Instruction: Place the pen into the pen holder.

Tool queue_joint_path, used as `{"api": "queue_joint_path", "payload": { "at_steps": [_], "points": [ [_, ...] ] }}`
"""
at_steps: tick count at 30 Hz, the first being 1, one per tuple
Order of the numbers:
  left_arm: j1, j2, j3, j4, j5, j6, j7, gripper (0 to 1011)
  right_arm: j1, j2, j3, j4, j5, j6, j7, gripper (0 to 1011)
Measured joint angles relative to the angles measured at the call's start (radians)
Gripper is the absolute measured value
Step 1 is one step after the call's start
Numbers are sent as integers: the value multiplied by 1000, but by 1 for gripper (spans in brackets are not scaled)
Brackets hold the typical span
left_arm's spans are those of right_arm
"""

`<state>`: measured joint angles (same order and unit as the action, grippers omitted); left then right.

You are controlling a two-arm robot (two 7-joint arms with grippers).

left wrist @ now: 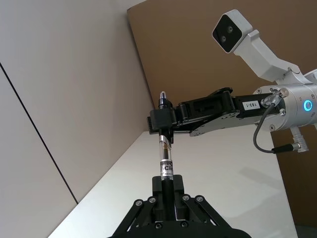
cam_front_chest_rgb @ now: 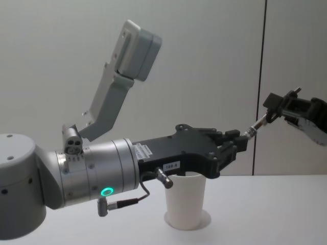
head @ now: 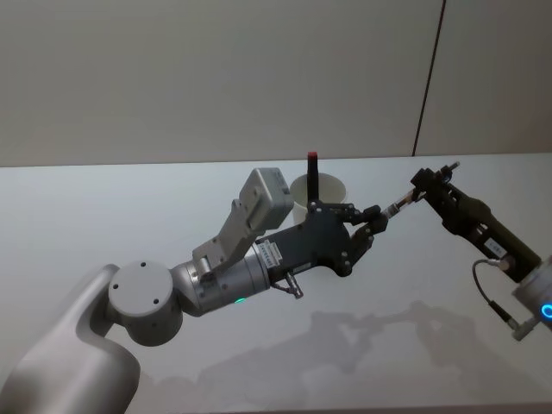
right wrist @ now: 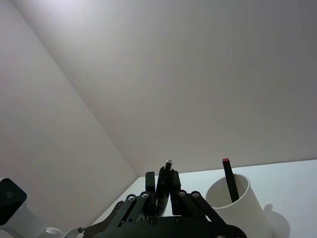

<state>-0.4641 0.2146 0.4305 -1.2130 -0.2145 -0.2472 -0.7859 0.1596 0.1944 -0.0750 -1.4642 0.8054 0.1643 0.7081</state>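
Note:
A slim pen (left wrist: 165, 157) with a clear barrel is held in the air at both ends. My left gripper (left wrist: 167, 182) is shut on its lower end, and my right gripper (left wrist: 162, 120) is shut on its upper end. In the head view the pen (head: 398, 205) spans the gap between the left gripper (head: 376, 220) and the right gripper (head: 423, 183). The pen holder (cam_front_chest_rgb: 186, 201), a white paper cup, stands on the table beyond the left hand. In the head view the pen holder (head: 329, 187) shows behind the left gripper. A black pen with a red top (head: 312, 171) stands in it.
The white table (head: 103, 216) runs back to a pale wall. The left arm's silver forearm (head: 224, 280) lies across the middle of the table, and the right arm (head: 492, 237) comes in from the right edge.

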Motion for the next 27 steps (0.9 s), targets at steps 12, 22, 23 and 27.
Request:
{"api": "queue_joint_path", "payload": {
  "at_steps": [12, 22, 23, 27],
  "points": [
    [0, 0, 0, 0, 0, -1, 0, 355, -2, 5, -8, 0, 4, -14, -10, 147],
    [0, 0, 0, 0, 0, 0, 0, 677, 2, 11, -12, -1, 1, -26, -21, 147],
    [0, 0, 0, 0, 0, 0, 0, 677, 2, 11, -12, -1, 1, -26, -21, 147],
    [0, 0, 0, 0, 0, 0, 0, 825, 11, 17, -13, 4, -17, -35, -28, 147]
  ]
}}
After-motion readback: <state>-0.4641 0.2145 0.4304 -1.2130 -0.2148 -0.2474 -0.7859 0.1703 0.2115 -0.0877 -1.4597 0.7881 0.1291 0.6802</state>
